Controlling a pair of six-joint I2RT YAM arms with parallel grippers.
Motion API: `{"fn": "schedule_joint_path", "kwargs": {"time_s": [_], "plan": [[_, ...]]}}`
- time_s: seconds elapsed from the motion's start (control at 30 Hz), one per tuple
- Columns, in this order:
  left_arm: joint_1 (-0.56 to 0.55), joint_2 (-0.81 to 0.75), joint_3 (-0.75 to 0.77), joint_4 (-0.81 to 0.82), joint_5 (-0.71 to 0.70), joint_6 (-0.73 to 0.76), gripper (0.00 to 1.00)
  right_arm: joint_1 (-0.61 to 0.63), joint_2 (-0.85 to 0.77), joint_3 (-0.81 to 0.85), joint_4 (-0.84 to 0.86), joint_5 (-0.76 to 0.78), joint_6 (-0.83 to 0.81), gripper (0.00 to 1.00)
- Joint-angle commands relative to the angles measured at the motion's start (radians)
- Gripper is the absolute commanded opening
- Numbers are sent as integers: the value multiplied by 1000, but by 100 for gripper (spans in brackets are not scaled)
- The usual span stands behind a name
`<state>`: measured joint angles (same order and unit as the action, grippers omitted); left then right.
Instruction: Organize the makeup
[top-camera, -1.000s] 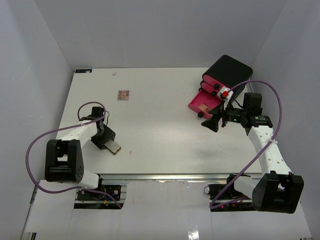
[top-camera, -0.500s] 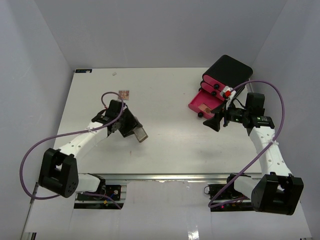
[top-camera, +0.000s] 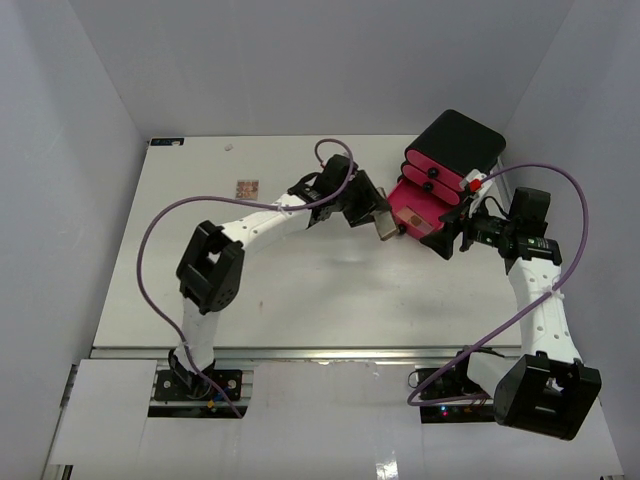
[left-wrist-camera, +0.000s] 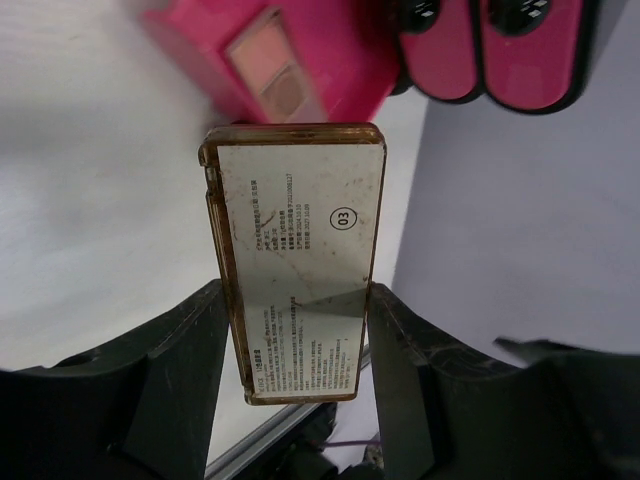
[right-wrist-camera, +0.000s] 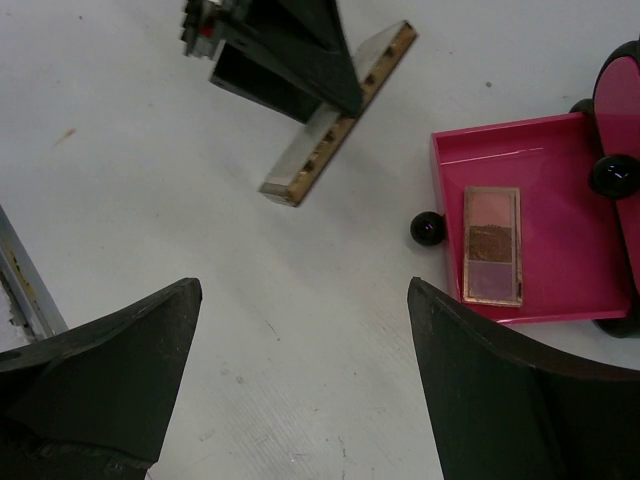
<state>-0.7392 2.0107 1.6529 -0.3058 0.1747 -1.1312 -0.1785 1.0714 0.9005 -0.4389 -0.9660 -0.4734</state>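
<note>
My left gripper (top-camera: 372, 213) is shut on a flat brown rectangular case (top-camera: 386, 224) with a gold rim and a silvery printed label (left-wrist-camera: 296, 258). It holds the case in the air just left of the open pink drawer (top-camera: 430, 197). An eyeshadow palette (right-wrist-camera: 492, 245) with three shades lies inside that drawer (right-wrist-camera: 520, 135). My right gripper (top-camera: 441, 241) hovers open and empty over the table just in front of the drawer. In the right wrist view the case (right-wrist-camera: 340, 115) hangs edge-on from the left gripper (right-wrist-camera: 290, 55). A small tan-pink palette (top-camera: 246, 189) lies on the far left of the table.
The black box (top-camera: 458, 140) with shut pink drawers (top-camera: 437, 172) stands at the back right against the wall. The open drawer's black knob (right-wrist-camera: 427, 229) sticks out toward my left gripper. White walls enclose the table on three sides.
The left arm swept from the near left of the table across to the open drawer, carrying the case. The right gripper drew back slightly to the right and stayed open.
</note>
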Motion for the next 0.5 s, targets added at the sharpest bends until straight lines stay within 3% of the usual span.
{"fn": "schedule_joint_path", "kwargs": {"time_s": [0.0, 0.27, 0.47], "plan": [[-22, 148, 292, -1, 11, -63, 14, -44, -32, 0, 26, -42, 16, 90], [-22, 422, 594, 12, 30, -159, 17, -87, -43, 0, 27, -63, 23, 90], [-23, 495, 642, 95, 31, -240, 18, -93, -38, 0, 27, -69, 26, 90]]}}
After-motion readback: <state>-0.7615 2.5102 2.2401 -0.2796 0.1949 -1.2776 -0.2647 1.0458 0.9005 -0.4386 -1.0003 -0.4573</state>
